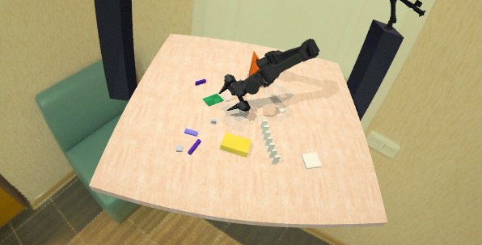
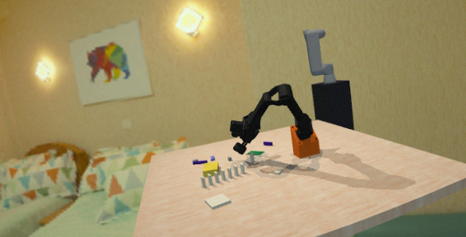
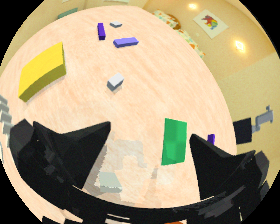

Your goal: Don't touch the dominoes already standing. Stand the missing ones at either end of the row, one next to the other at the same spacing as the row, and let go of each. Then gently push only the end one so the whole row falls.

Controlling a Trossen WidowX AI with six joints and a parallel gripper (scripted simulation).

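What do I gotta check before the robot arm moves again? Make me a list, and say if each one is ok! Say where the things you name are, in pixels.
1. Jaws empty: ok. The gripper (image 1: 224, 101) (image 2: 246, 145) (image 3: 152, 132) is open, holding nothing.
2. Row of dominoes (image 1: 269, 141) (image 2: 223, 175) (image 3: 5, 114) all standing: ok.
3. Lone domino (image 2: 252, 158) (image 3: 110, 181) on its feet: ok, it stands upright under the arm.
4. Lone domino spaced like the row: not ok, its gap looks wider.
5. Fallen domino (image 1: 281, 110) (image 2: 278, 171) stood up: not ok, it lies flat.
6. Jaws not touching the lone domino: cannot tell for sure.
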